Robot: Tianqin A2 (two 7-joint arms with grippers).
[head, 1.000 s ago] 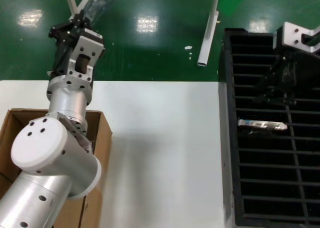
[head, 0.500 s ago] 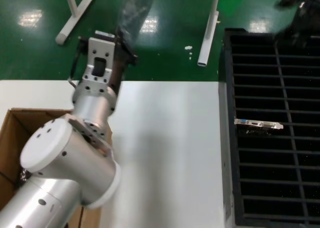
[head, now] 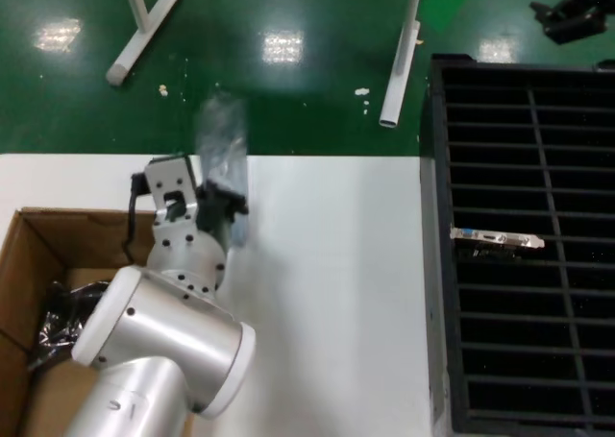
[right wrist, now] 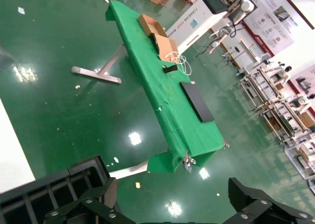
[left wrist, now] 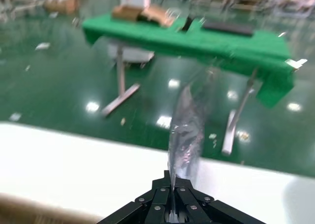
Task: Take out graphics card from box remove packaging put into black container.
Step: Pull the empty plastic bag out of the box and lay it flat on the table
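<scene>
Left claw [left wrist: 172, 197] pinches the packaging [left wrist: 186, 130] upright above the box [head: 38, 264].

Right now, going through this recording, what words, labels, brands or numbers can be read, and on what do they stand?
Nothing can be quoted with confidence.
White cabinet behind the green table: a line of dark lettering, too small to read.
Wall posters: print, too small to read.
Graphics card, box, black container, and packaging held in the left gripper: no readable marking.
</scene>
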